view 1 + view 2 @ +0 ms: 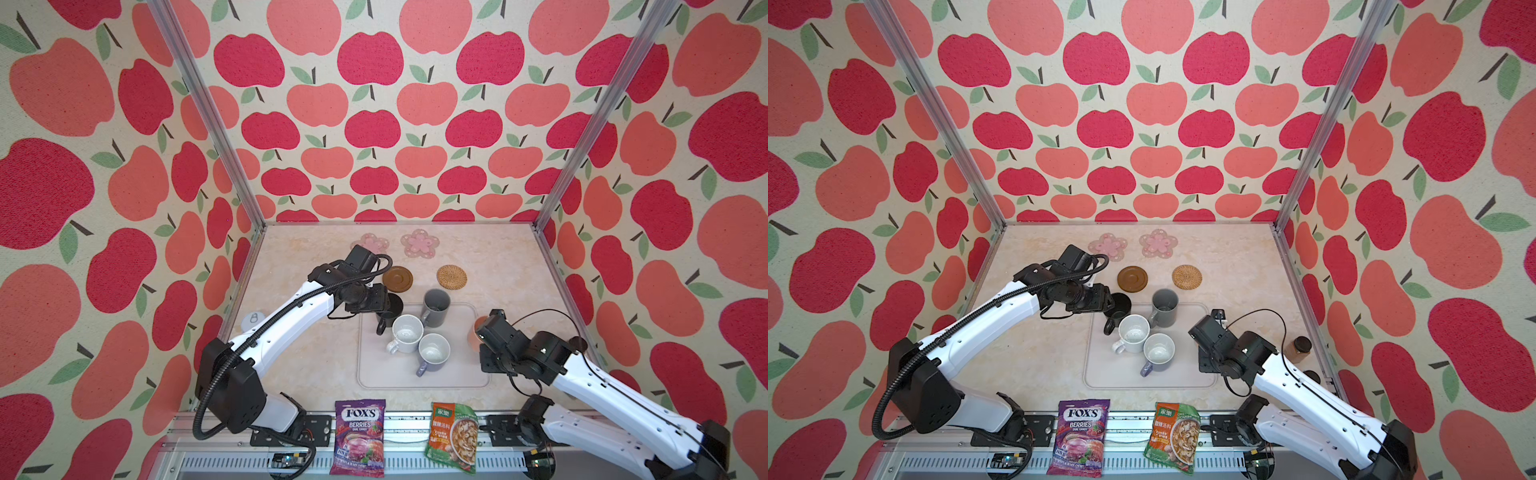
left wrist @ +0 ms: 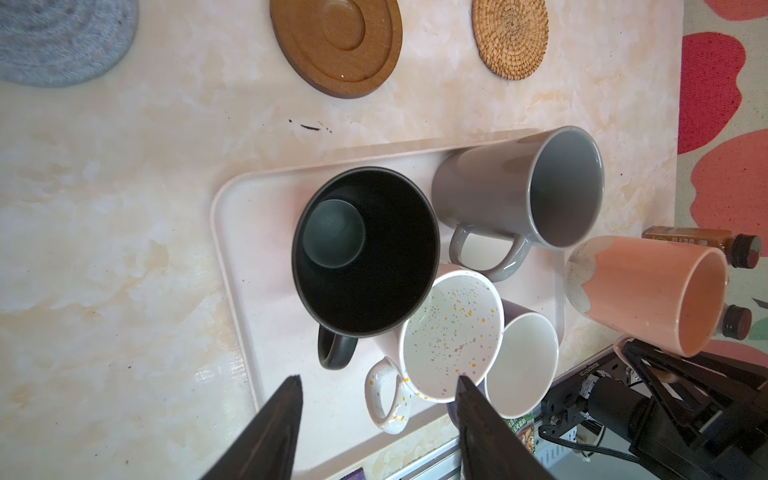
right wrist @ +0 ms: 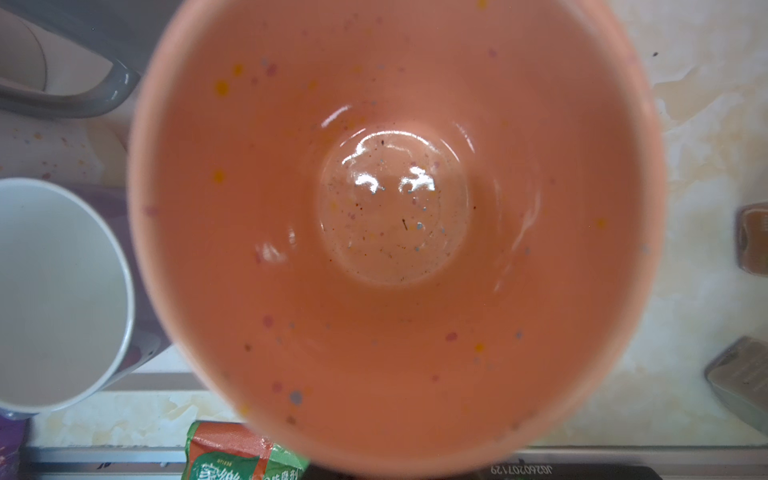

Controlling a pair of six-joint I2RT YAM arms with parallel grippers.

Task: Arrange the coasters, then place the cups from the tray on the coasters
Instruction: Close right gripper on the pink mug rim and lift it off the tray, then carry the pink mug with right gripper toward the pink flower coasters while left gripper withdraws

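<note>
At right edge of tray (image 2: pixel 257 249), right gripper (image 2: pixel 636 353) clamped on peach mug (image 2: pixel 644 291). Farther back, left gripper (image 2: pixel 379 380), jaws apart, gripping nothing; black mug (image 2: pixel 365 249) just ahead, on tray's far-left corner. Beyond, brown coaster (image 2: pixel 336 41), rattan coaster (image 2: pixel 511 37).

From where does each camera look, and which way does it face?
Top views: high at the front, facing down and back over the table; left arm and right arm show.
Left wrist: on the left arm, facing down at the black cup on the tray; its open jaws show.
Right wrist: on the right arm, facing down into the peach cup; jaws hidden.
Shared: both wrist views show the peach cup and white-inside cup.
</note>
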